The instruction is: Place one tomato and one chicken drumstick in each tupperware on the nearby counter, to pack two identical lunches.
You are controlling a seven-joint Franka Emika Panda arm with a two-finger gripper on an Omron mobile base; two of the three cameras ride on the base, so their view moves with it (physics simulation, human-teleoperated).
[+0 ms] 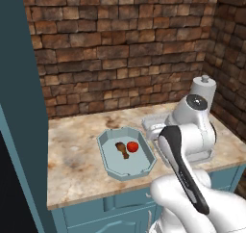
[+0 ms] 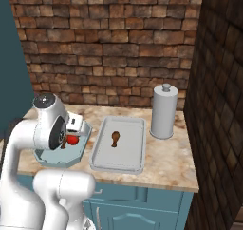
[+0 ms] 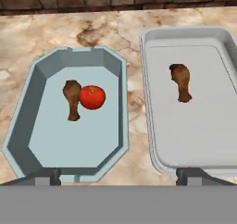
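tupperware: one tray packed, one with a drumstick alone

tupperware sits in a pair, side by side on the beige marbled counter (image 3: 97, 28), close together with a strip of stone between them. the blue-grey tray with cut-off corners (image 3: 28, 102) holds a red tomato (image 3: 92, 97) and a brown chicken drumstick (image 3: 71, 99); the two touch, the drumstick on the side away from the other tray. in the left base view the same tray (image 1: 108, 157) lies mid-counter with the tomato (image 1: 132, 146) beside its drumstick (image 1: 122, 149). the paler, rectangular tray (image 3: 185, 140) carries one drumstick (image 3: 181, 81) lying loose near its far half; the right base view shows it (image 2: 102, 153) with that drumstick (image 2: 115, 138) on it. a tall grey canister with a knobbed lid (image 2: 164, 111) stands just beside this tray, toward the corner of the brick wall (image 2: 109, 39). the gripper (image 3: 119, 176) hangs above both trays, its fingertips (image 3: 46, 176) spread wide apart and holding nothing. teal-blue cabinets (image 2: 142, 210) run below the worktop.
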